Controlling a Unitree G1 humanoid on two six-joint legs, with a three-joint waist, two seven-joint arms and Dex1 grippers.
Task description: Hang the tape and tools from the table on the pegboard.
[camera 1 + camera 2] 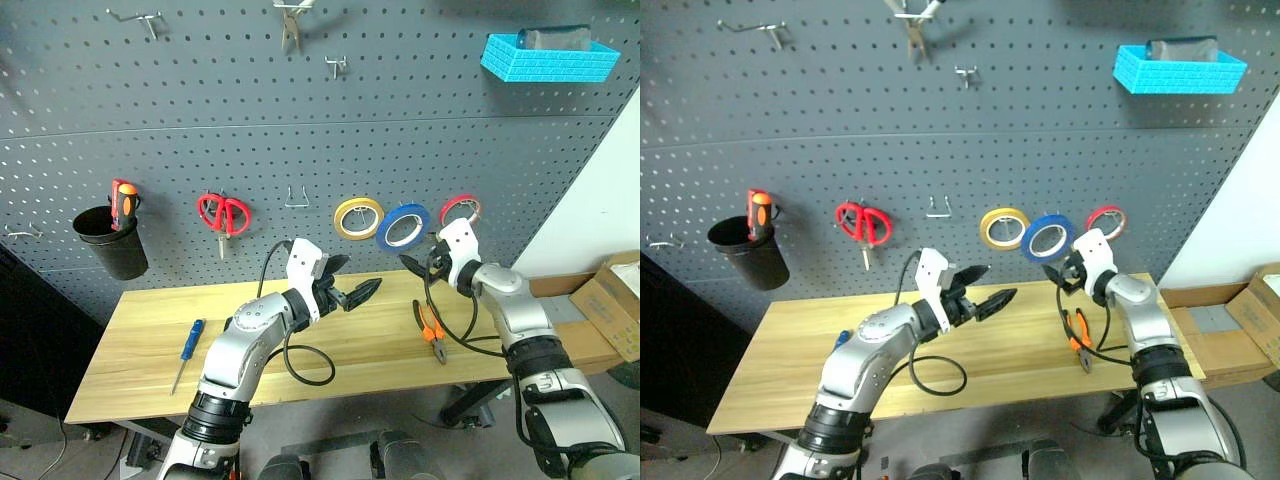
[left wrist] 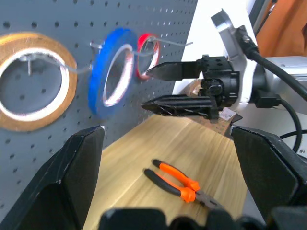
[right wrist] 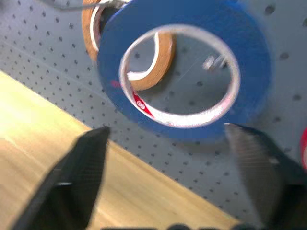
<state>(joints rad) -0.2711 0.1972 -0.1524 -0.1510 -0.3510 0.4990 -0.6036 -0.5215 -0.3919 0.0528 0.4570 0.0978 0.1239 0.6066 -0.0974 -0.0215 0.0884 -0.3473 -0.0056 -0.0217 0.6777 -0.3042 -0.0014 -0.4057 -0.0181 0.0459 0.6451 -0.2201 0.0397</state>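
Blue tape [image 1: 404, 226] hanging on its pegboard [image 1: 300, 120] hook at center right. Right gripper [image 2: 165, 86] fingers spread wide, empty. Left gripper [image 1: 352, 287] wide too. Pliers [image 1: 431, 333] waiting on the desk [image 1: 140, 350], probably next.

The blue tape [image 3: 184, 72] is blurred in the right wrist view, and the yellow roll [image 3: 144, 52] behind it shows only through its hole and past its edge. A dark object in the blue basket [image 1: 548, 58] is mostly hidden by the basket's wall. The cardboard box [image 1: 612, 305] beyond the table's [image 1: 150, 340] right end is cut off by the picture's edge.
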